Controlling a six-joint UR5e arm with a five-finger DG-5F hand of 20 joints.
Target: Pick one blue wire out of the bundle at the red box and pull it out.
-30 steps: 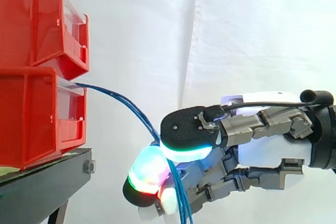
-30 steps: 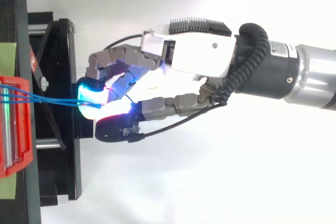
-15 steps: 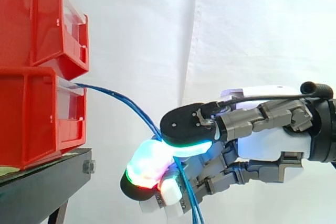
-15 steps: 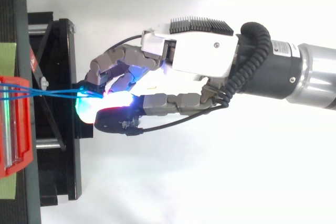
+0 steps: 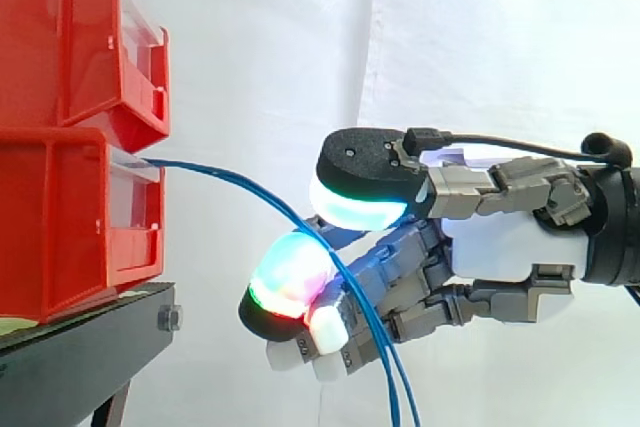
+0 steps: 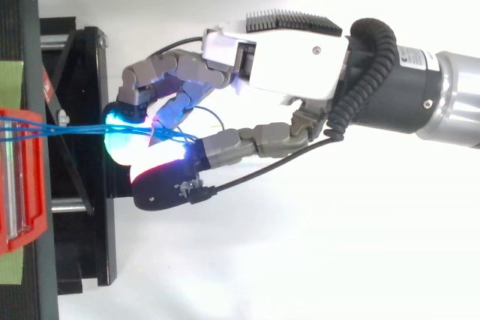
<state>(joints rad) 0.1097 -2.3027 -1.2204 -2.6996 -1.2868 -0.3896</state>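
We see the hand [image 5: 500, 247] near the red box [image 5: 60, 217]; blue wires [image 5: 230, 180] run from the box between thumb and curled fingers [image 5: 290, 282]; whether these grip them, we cannot tell.

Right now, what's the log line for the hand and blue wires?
hand: among blue wires, grip unclear | blue wires: from lower red bin, arc down past hand | pulled out: none yet
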